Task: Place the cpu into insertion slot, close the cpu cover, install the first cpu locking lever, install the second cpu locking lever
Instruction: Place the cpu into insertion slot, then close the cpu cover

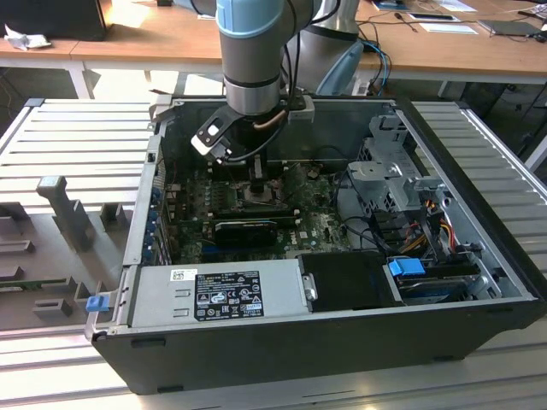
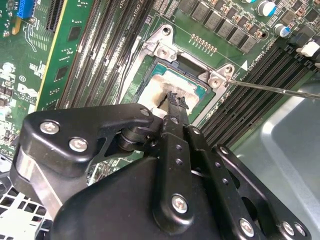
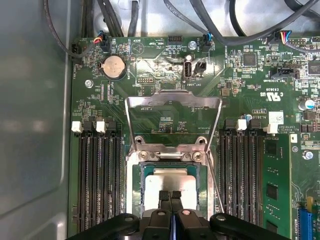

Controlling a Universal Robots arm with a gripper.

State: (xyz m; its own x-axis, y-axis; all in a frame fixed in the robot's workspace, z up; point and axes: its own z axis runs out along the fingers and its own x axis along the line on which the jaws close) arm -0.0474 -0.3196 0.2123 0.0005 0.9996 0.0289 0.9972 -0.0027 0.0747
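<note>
The cpu (image 3: pixel 172 179), a pale silver square, lies flat in the insertion slot (image 3: pixel 141 182) on the green board. In the second wrist view the cpu (image 2: pixel 162 87) shows just past the fingertips. The cpu cover (image 3: pixel 172 97), a thin metal frame with a square window, stands raised open on its hinge beyond the slot. A thin wire locking lever (image 3: pixel 216 185) stands loose beside the slot, also in the second wrist view as the lever (image 2: pixel 270 88). My gripper (image 3: pixel 170 193) is shut, its tips together right over the cpu's near edge, also seen as the gripper (image 2: pixel 175 98). In the exterior view the gripper (image 1: pixel 256 181) hangs low inside the computer case.
Long black memory slots (image 3: pixel 97 175) flank the socket on both sides. Cables (image 3: pixel 200 20) run along the far board edge, and the grey case wall (image 3: pixel 35 125) is close by. The grey power supply (image 1: pixel 218 295) and drive cage (image 1: pixel 393 171) fill the case's other ends.
</note>
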